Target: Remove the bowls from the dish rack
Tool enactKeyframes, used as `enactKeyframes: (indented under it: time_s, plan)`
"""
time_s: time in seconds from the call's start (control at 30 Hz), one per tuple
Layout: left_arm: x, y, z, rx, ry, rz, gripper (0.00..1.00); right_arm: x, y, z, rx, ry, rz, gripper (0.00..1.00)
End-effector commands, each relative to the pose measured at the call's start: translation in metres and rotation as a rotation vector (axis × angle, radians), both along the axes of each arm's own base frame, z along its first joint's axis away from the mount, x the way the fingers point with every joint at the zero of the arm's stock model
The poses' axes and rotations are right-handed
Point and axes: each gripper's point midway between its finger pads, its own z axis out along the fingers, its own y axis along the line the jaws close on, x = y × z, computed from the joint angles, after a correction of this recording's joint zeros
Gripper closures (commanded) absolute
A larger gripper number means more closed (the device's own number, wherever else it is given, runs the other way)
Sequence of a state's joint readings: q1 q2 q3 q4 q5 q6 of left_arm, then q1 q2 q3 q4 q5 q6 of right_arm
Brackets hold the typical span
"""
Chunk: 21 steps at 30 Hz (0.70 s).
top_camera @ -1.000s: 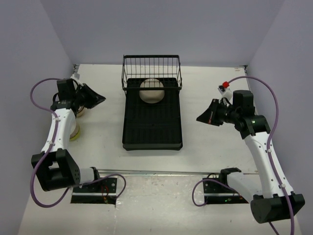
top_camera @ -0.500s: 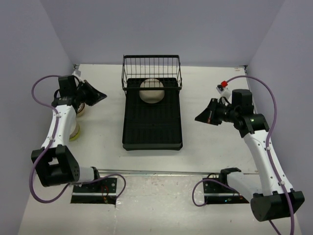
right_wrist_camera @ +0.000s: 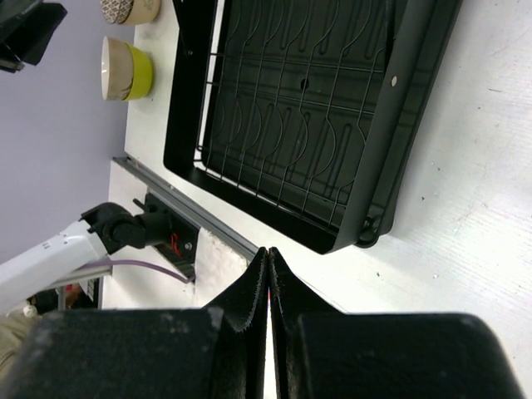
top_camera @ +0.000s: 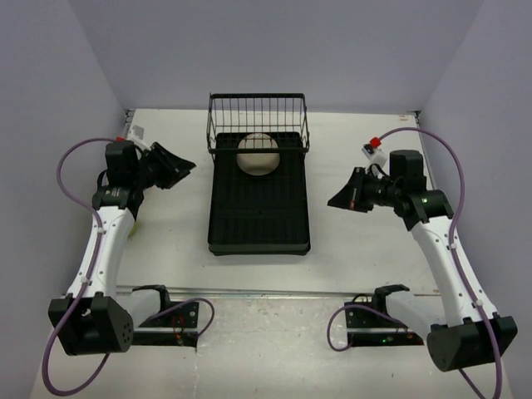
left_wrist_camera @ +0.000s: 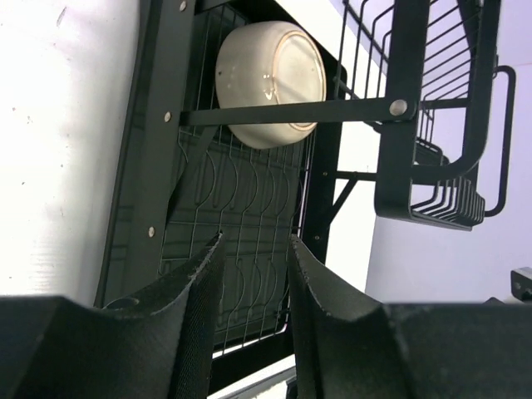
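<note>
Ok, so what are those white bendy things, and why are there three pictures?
They are two robot arms, a left arm and a right arm. One camera looks down from above. Each arm also carries a small camera at its wrist, watching its own fingers. On the table sits a black dish rack with one cream bowl in it. A yellow bowl and a patterned bowl stand outside the rack. The left fingers are open, the right fingers shut. Neither pair holds anything.
</note>
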<state>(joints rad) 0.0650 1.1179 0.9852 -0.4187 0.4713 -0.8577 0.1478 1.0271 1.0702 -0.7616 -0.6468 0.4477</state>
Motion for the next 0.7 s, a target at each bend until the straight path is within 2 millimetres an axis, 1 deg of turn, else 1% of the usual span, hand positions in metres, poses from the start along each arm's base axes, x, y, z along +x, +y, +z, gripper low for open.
enactKeyframes:
  time_s: [0.0,0.03,0.1,0.13,0.17,0.2,0.27,0.3,0.33,0.37,0.4,0.47,0.53,0.67]
  plan:
    - [0.007,0.001,0.009,-0.021,-0.029,0.027,0.62,-0.006,0.01,0.005,0.012,-0.048,0.067,1.0]
    - [0.008,0.001,0.005,-0.022,-0.016,0.024,0.63,-0.006,0.009,0.001,-0.023,-0.063,0.067,1.0]
    - [0.005,0.0,-0.004,-0.025,0.015,0.022,0.63,-0.009,0.011,0.003,-0.073,-0.101,0.088,1.0]
    - [0.005,0.0,-0.007,-0.025,0.021,0.022,0.62,-0.013,0.013,-0.001,-0.129,-0.12,0.115,1.0]
    - [0.004,0.0,-0.012,-0.027,0.032,0.02,0.62,-0.014,0.014,0.003,-0.157,-0.142,0.121,1.0]
    - [0.003,0.0,-0.014,-0.025,0.036,0.02,0.62,-0.019,0.019,0.002,-0.18,-0.156,0.15,0.99]
    - [0.004,0.0,-0.019,-0.027,0.05,0.018,0.62,-0.02,0.018,0.004,-0.22,-0.197,0.15,0.98]
    - [0.005,0.0,-0.021,-0.025,0.056,0.017,0.62,-0.023,0.02,0.009,-0.223,-0.23,0.157,0.98]
    - [0.007,0.0,-0.025,-0.027,0.07,0.014,0.62,-0.024,0.019,0.01,-0.231,-0.248,0.154,0.98]
    - [0.008,-0.001,-0.025,-0.027,0.072,0.011,0.62,-0.024,0.018,0.008,-0.245,-0.261,0.149,0.98]
    - [0.009,0.0,-0.029,-0.023,0.09,0.009,0.62,-0.029,0.02,0.011,-0.24,-0.287,0.16,0.97]
    - [0.012,0.001,-0.029,-0.016,0.093,0.01,0.61,-0.032,0.021,0.007,-0.258,-0.306,0.182,0.96]
    - [0.014,0.002,-0.034,-0.008,0.115,0.009,0.61,-0.035,0.023,0.004,-0.284,-0.33,0.209,0.95]
    - [0.018,0.002,-0.04,-0.004,0.128,0.006,0.61,-0.036,0.03,-0.012,-0.357,-0.356,0.27,0.91]
